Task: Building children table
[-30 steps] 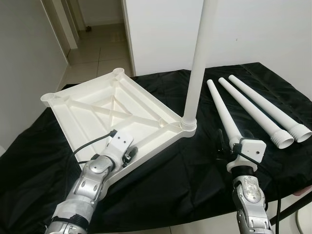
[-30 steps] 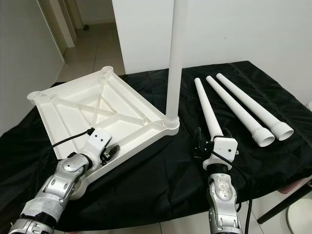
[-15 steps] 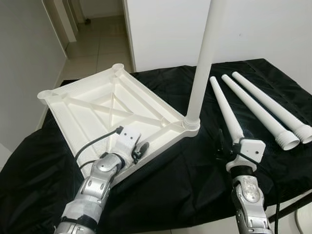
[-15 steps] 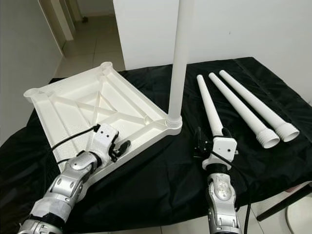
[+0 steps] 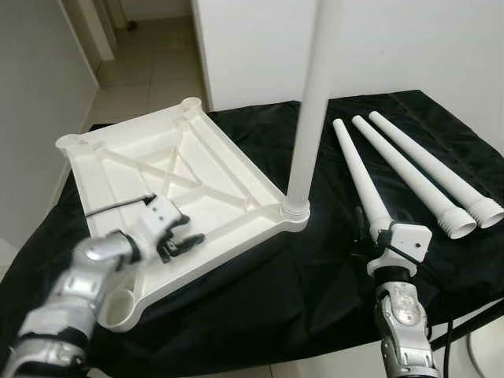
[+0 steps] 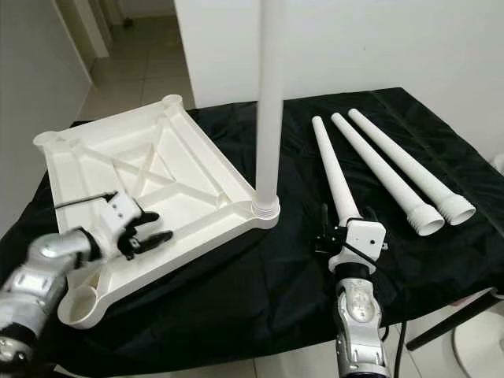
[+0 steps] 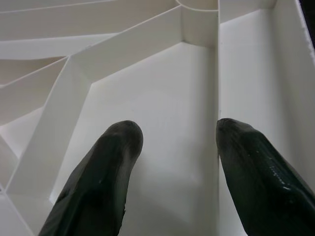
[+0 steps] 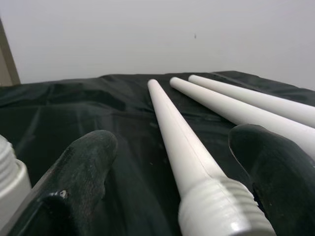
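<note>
One black cloth [image 5: 260, 307] covers the work surface, and on it lies the white tabletop [image 5: 169, 185] upside down, its ribbed underside facing up. A single leg [image 5: 311, 110] stands upright, fitted in the tabletop's corner socket nearest the right arm. Three loose legs [image 5: 409, 169] lie side by side on the cloth to the right of that, well apart from the tabletop, threaded ends toward the robot. The left gripper [image 5: 175, 242] hovers over the tabletop's near rim, its fingers [image 7: 103, 177] spread apart above the ribs and holding nothing. The right gripper [image 6: 344, 223] sits at the threaded end of the nearest loose leg [image 8: 184, 147], fingers parted on either side of it
</note>
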`<state>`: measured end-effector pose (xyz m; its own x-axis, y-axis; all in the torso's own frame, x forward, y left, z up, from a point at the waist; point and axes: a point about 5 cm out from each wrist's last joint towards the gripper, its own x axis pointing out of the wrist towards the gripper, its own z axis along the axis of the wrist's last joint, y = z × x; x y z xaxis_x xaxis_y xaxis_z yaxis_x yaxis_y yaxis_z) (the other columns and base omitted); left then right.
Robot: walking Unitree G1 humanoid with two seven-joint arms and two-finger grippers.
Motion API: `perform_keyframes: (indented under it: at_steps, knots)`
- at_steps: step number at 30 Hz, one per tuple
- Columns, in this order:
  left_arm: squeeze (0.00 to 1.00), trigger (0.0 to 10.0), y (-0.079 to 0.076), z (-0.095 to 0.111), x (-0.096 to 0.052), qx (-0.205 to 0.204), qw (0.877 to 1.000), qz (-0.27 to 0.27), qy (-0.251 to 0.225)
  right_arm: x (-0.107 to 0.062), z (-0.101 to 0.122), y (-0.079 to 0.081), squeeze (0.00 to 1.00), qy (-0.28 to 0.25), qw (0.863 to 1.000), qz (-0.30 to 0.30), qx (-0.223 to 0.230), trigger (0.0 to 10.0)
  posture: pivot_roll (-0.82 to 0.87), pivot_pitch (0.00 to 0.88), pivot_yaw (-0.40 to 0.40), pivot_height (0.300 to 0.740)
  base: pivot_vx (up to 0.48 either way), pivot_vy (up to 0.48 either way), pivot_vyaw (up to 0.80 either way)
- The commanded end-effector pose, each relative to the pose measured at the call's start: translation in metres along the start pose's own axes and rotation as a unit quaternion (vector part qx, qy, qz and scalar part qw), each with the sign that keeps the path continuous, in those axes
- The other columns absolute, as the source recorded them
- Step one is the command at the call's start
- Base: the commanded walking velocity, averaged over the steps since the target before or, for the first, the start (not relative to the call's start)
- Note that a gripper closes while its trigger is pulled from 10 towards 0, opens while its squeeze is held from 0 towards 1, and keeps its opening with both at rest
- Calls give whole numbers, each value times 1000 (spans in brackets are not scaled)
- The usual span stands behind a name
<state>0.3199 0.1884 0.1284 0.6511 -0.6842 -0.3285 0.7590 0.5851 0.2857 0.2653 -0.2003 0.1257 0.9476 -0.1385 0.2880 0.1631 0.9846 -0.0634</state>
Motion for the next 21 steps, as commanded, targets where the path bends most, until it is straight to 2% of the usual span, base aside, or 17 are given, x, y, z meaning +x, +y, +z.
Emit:
perform_keyframes:
  at_steps: [1, 3, 6, 12, 13, 15, 17, 21]
  knots:
    - [0, 10000, 14, -5, -7, 4, 999, 48, 19, 0, -2, 3, 0, 3, 1000, 2, 5, 10000, -88, 16, 71, 740, 0, 0, 0]
    - [0, 10000, 27, -1, -10, -9, 997, 81, 11, -1, -3, 3, 0, 3, 1000, -1, 5, 10000, -87, 23, 75, 740, 0, 0, 0]
    - [0, 10000, 30, 2, -11, -15, 996, 88, 2, -1, -3, 3, 0, 4, 1000, -2, 5, 10000, -87, 23, 75, 740, 0, 0, 0]
    - [0, 10000, 33, 3, -18, -26, 998, 63, -17, -2, -3, 1, 0, 3, 1000, -6, 4, 10000, -92, 25, 78, 740, 0, 0, 0]
    - [0, 10000, 34, 0, -20, -42, 997, 60, -20, -2, -3, 1, 0, 3, 1000, -7, 4, 10000, -92, 25, 78, 740, 0, 0, 0]
    - [0, 10000, 31, -1, -22, -57, 997, 52, -30, -2, -3, 0, 0, 3, 1000, -8, 3, 10000, -92, 25, 78, 740, 0, 0, 0]
    - [0, 10000, 17, 2, -27, -93, 992, 20, -78, -1, -3, -1, 0, 3, 1000, -8, 2, 10000, -91, 28, 81, 740, 0, 0, 0]
    - [0, 10000, 10, 3, -26, -118, 989, 26, -91, -1, -3, 0, 0, 3, 1000, -7, 3, 10000, -86, 28, 80, 740, 0, 0, 0]
